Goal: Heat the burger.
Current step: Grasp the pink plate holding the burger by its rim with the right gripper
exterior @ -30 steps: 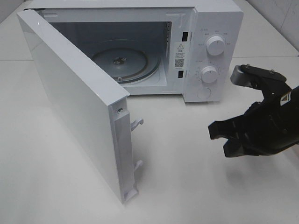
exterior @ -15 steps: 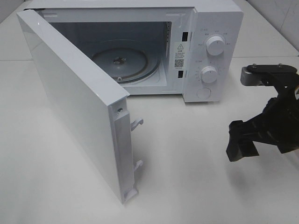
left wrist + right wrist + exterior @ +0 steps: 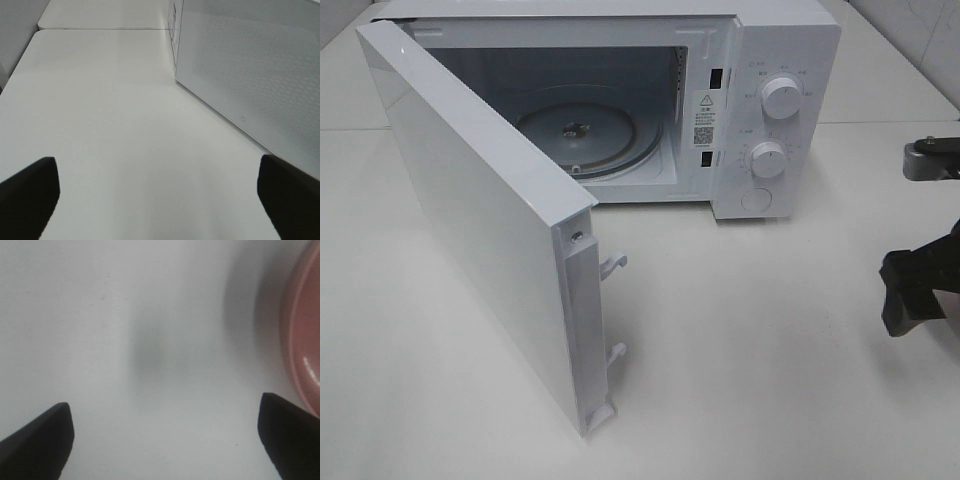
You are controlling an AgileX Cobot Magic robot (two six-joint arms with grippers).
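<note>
- The left gripper [image 3: 157,192] is seen with its fingers spread wide above the bench [image 3: 110,100], with nothing between them. The microwave door [image 3: 250,65] is noted close by.
- The right gripper [image 3: 164,440] is likewise seen spread wide, with nothing pinched. The rim of a pink plate [image 3: 302,350] is recorded near one finger.
- The microwave [image 3: 765,60] is found with its door standing open and its glass turntable [image 3: 585,130] exposed.
- The burger is not shown in any view, so its place cannot be told.

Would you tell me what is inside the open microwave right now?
Only the round glass turntable shows inside the microwave; the open door hides the cavity's left part.
</note>
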